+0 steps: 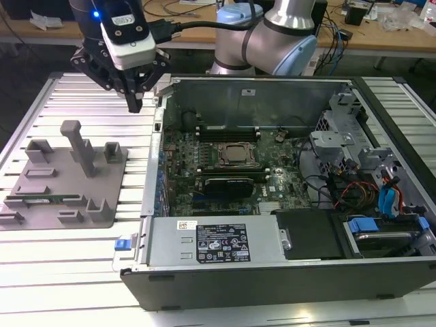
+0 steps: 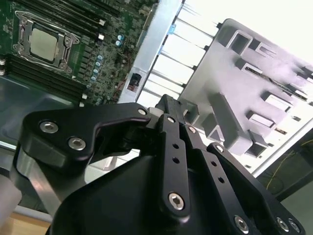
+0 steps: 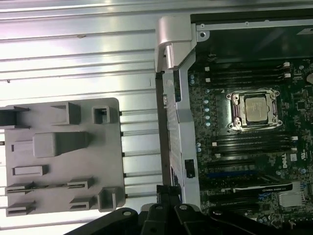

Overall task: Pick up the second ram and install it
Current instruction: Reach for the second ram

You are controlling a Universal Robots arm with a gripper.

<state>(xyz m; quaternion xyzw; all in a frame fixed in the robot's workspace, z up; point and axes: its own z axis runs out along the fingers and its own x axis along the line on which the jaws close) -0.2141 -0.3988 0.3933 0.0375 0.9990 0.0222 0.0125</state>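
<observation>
Jaws drawn together, tips meeting, nothing between them. The gripper (image 1: 136, 105) hangs above the tabletop (image 1: 82, 259), in the gap between the grey tray (image 1: 102, 184) and the side wall of the open computer case (image 1: 153, 177), close to the case's far corner.

Second ram (image 1: 42, 199): sits in the tray, along the tray's near edge in the exterior view, towards that view's left. It stands on its edge between small grey brackets, not yet lifted. In the first wrist view it reads as a thin dark line (image 3: 46, 186) spanning two brackets.

Relation, as judged: from the jaws the ram lies across the tray, to the exterior view's left and nearer that camera, well apart from the tips. The tall post (image 1: 80, 146) stands roughly between the two. The ram's long axis runs crosswise to the case's side wall and along the tray's near edge. The case lies on the opposite side of the gripper from the ram.

Target side: long black slots (image 1: 225, 129) flank the processor (image 1: 235, 155) on the motherboard (image 1: 184, 150).

Hard to make out:
- ram seen edge-on, a green sliver; chips not distinguishable, both ends tucked in brackets;
- whether any slot already carries a stick: cannot tell;
- in the second wrist view the gripper's own body covers much of the scene.
</observation>
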